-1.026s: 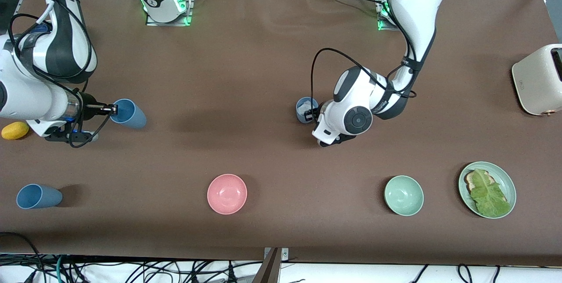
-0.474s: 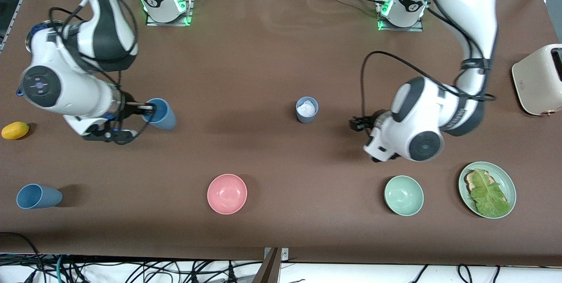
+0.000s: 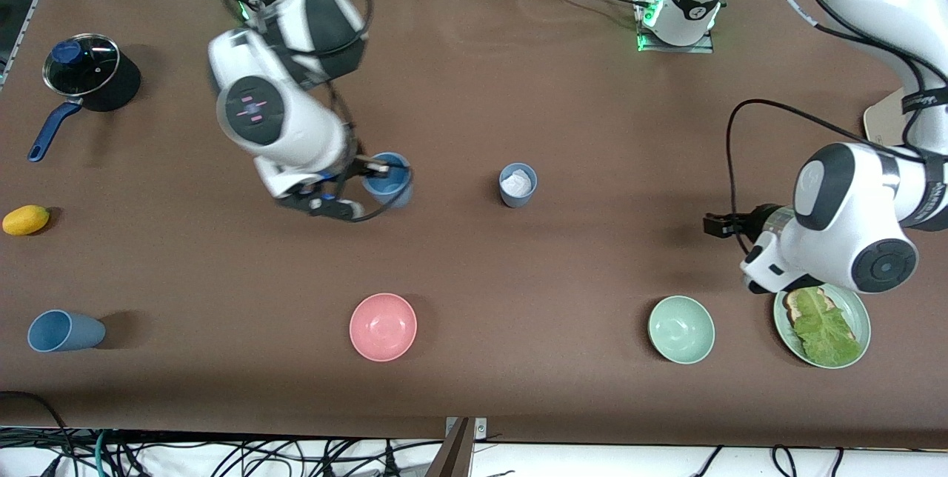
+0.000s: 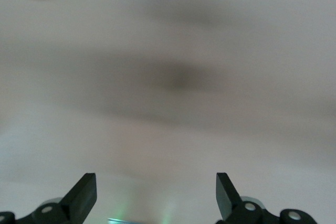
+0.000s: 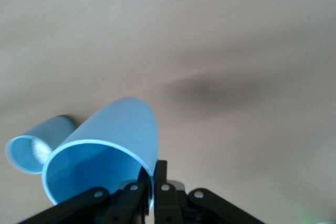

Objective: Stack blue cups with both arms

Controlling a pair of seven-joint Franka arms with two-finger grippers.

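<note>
While nothing is stacked yet, I judge the task about a third done.
Right gripper (image 3: 368, 164): pinching the rim of a blue cup (image 3: 389, 179), carried over mid-table near the standing cup (image 3: 518, 185).
Standing cup: upright at centre, something white inside.
Third cup (image 3: 64, 331): near the front edge at the right arm's end, untouched.
Left gripper (image 3: 717, 224): jaws spread, empty, waiting near the plate (image 3: 859, 314).
Change: the carried cup has moved much closer to the standing cup; the left arm has pulled away from it.

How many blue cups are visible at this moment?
3. One is held by the right gripper at its rim. One stands upright mid-table with something white inside. One stands upright near the front edge, at the right arm's end.
</note>
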